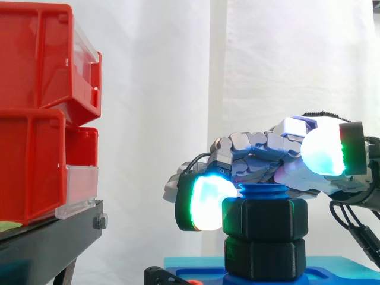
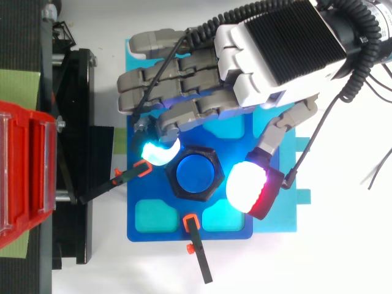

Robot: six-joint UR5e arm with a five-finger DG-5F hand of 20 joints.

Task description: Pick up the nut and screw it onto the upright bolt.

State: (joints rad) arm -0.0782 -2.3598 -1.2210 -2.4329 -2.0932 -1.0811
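Observation:
A blue bolt [image 2: 197,173] stands upright on a blue base plate [image 2: 171,229]. A black hexagonal nut [image 1: 264,215] sits round the bolt's top, with a second black hexagonal piece [image 1: 264,255] right beneath it. A short stretch of blue thread [image 1: 261,191] shows above the nut. My hand [image 2: 275,49] hovers over the bolt from the back right. One bent finger's glowing pad [image 2: 158,152] rests against the nut's left side. The thumb's white pad [image 2: 248,187] sits just right of the nut and, in the side view, higher than the nut's top. The hand grips nothing.
Red bins [image 1: 35,119] stand stacked on a black stand [image 1: 53,237] to the left. Two black clamps with orange tips [image 2: 196,245] [image 2: 122,177] hold the base plate at its front and left edges. The plate has teal pockets [image 2: 153,214].

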